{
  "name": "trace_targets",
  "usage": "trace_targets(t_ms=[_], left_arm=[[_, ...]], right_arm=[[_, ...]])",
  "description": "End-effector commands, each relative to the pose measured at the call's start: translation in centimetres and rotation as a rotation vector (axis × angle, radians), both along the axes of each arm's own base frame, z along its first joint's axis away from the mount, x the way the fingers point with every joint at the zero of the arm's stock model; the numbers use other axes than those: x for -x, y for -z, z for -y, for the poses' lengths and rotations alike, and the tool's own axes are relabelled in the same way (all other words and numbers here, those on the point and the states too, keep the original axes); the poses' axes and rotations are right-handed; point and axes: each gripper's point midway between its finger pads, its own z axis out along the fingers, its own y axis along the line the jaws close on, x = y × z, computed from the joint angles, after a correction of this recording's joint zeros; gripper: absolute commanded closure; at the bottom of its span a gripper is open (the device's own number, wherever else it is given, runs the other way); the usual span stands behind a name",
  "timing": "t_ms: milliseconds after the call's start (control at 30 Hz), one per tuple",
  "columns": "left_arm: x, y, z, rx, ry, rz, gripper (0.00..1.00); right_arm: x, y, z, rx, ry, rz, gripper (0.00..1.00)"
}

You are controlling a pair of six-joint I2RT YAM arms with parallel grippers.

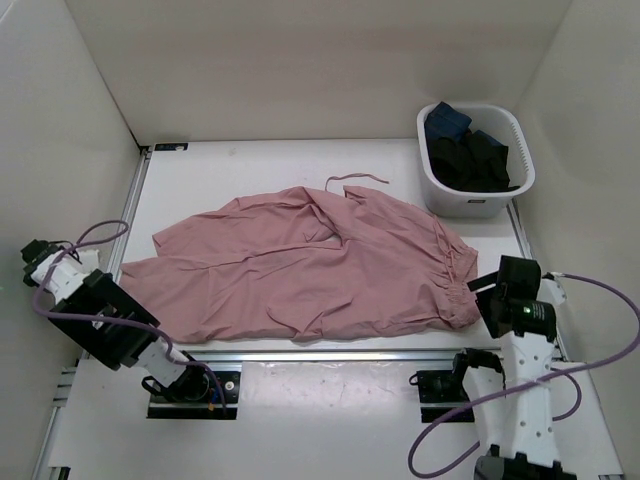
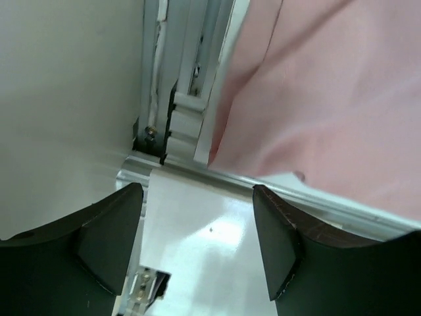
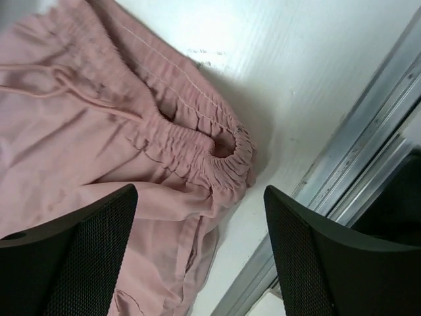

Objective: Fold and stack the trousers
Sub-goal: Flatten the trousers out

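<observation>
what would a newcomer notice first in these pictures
The big dusty-pink trousers sprawl rumpled across the middle of the table, waistband toward the right, a thin drawstring trailing past their far edge. At the far right corner sits a white basket full of dark clothes. The left gripper and right gripper are both open and empty, one near each end of the trousers.
</observation>
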Motion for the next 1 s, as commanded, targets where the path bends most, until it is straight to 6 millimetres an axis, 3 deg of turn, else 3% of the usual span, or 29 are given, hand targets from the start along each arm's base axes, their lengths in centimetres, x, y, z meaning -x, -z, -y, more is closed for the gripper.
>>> trace_targets(t_ms=[0, 100, 167, 267, 300, 333, 367, 400, 467, 500, 600, 633, 733, 833, 867, 900, 933, 967], left_arm=[[-0.8, 1.8, 0.9, 0.068, -0.031, 0.015, 0.21], [0.3, 3.8, 2.6, 0.127, -0.031, -0.020, 0.20], [0.5, 5.2, 4.6, 0.182, -0.005, -0.028, 0.20], [0.8, 6.3, 5.8, 0.186, 0.010, -0.048, 0.22], [0.6, 6.4, 5.6, 0.176, 0.010, -0.040, 0.25], [0.9, 6.7, 5.6, 0.167, -0.001, -0.048, 0.29], [1.1, 6.6, 5.1, 0.144, -0.004, -0.060, 0.35], [1.5, 7.3, 5.2, 0.138, -0.007, -0.075, 0.58], [1.9, 7.4, 5.0, 0.122, -0.001, -0.093, 0.86], [2.2, 7.4, 4.7, 0.114, 0.003, -0.105, 0.86], [2.5, 5.4, 2.2, 0.020, 0.015, -0.090, 0.86], [2.7, 4.8, 1.5, -0.003, 0.018, -0.092, 0.86], [4.0, 3.0, -0.4, -0.082, 0.029, -0.123, 0.86], [5.8, 3.3, 0.0, -0.092, 0.048, -0.206, 0.85], [6.1, 3.4, 0.1, -0.089, 0.057, -0.225, 0.77], [6.1, 3.4, 0.1, -0.089, 0.057, -0.225, 0.60], [6.6, 3.5, 0.5, -0.080, 0.049, -0.230, 0.30], [6.4, 3.1, 0.1, -0.092, 0.047, -0.223, 0.21]], right_arm=[[-0.3, 3.7, -1.4, -0.122, 0.033, -0.106, 0.18], [-0.7, 6.3, -1.8, -0.154, 0.033, -0.153, 0.18], [-1.0, 7.4, -2.3, -0.186, 0.021, -0.183, 0.26], [-0.5, 8.7, -2.6, -0.205, 0.014, -0.254, 0.65], [0.2, 9.0, -2.4, -0.197, 0.023, -0.293, 0.83], [0.4, 8.9, -2.0, -0.175, 0.034, -0.310, 0.89], [0.3, 8.5, -1.7, -0.157, 0.030, -0.312, 0.94], [0.8, 8.1, -1.4, -0.141, 0.037, -0.320, 1.00], [0.5, 6.4, -0.4, -0.096, 0.063, -0.287, 1.00], [1.6, 5.6, 0.4, -0.057, 0.096, -0.301, 1.00], [2.3, 2.9, 1.9, -0.008, 0.169, -0.266, 1.00], [3.5, 2.7, 2.0, -0.005, 0.183, -0.300, 1.00], [5.8, 2.9, 1.7, -0.024, 0.215, -0.374, 1.00], [6.9, 3.7, 1.3, -0.054, 0.293, -0.390, 1.00], [7.7, 4.3, 1.1, -0.061, 0.305, -0.413, 1.00], [7.9, 4.6, 1.0, -0.064, 0.313, -0.419, 1.00], [7.7, 4.6, 1.3, -0.052, 0.317, -0.411, 0.95], [7.7, 4.5, 1.4, -0.045, 0.329, -0.409, 0.68]])
